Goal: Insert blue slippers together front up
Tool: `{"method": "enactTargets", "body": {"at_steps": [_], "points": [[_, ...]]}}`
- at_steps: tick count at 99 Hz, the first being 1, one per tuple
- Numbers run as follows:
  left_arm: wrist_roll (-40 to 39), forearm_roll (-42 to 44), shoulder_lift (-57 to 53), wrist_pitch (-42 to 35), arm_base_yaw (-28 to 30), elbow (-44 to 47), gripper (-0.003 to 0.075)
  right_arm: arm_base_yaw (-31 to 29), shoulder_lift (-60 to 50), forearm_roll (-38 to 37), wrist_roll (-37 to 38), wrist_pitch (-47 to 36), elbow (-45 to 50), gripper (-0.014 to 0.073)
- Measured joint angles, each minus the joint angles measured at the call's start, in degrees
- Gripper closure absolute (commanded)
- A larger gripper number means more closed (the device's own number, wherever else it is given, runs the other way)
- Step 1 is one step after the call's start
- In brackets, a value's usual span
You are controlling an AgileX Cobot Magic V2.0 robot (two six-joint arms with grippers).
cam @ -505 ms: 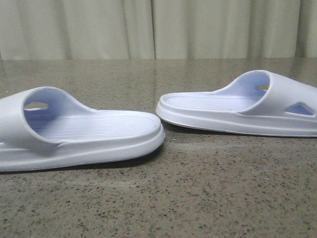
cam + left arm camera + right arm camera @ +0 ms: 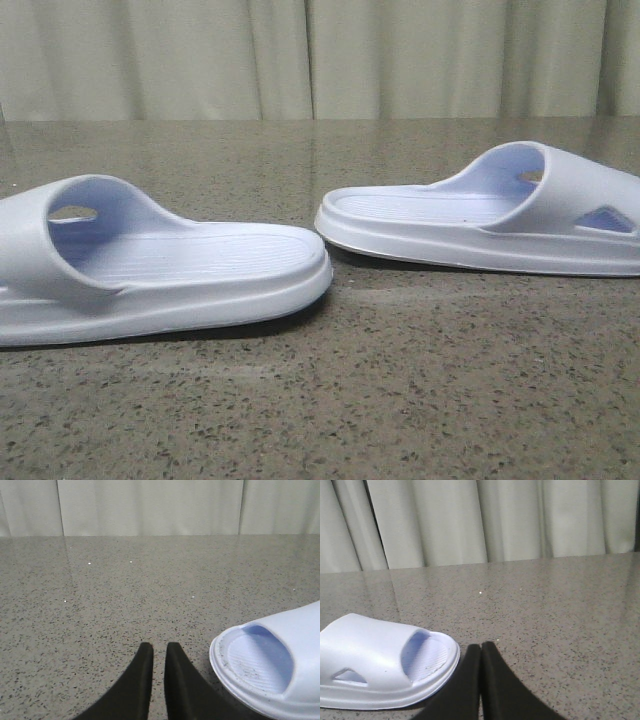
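Two pale blue-white slippers lie soles down on the speckled stone table. In the front view the left slipper point(image 2: 200, 265) has its strap to the left, and the right slipper point(image 2: 470, 215) has its strap to the right; their strapless ends nearly meet mid-table. My left gripper point(image 2: 159, 647) is empty and low over the table, its fingers almost together with only a thin slit, just beside the left slipper's strap end point(image 2: 270, 665). My right gripper point(image 2: 481, 647) is shut and empty, beside the right slipper's strap end point(image 2: 375, 660). Neither gripper shows in the front view.
The speckled grey-brown table point(image 2: 400, 400) runs back to a pale pleated curtain point(image 2: 320, 60) behind its far edge. Nothing else stands on the table in any view.
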Motion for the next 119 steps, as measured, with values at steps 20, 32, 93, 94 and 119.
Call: {"method": "enactTargets", "body": {"at_steps": [20,32,93,94,119], "points": [[0.00,0.00,0.00,0.00,0.00,0.00,0.0704,0.00,0.00,0.00,0.00,0.00,0.00,0.0701],[0.00,0.00,0.00,0.00,0.00,0.00,0.0704,0.00,0.00,0.00,0.00,0.00,0.00,0.0701],[0.00,0.00,0.00,0.00,0.00,0.00,0.0704,0.00,0.00,0.00,0.00,-0.44,0.00,0.0701],[0.00,0.00,0.00,0.00,0.00,0.00,0.0704,0.00,0.00,0.00,0.00,-0.44,0.00,0.0701],[0.00,0.00,0.00,-1.43,0.00,0.00,0.0704,0.00,0.00,0.00,0.00,-0.56,0.00,0.0701]]}}
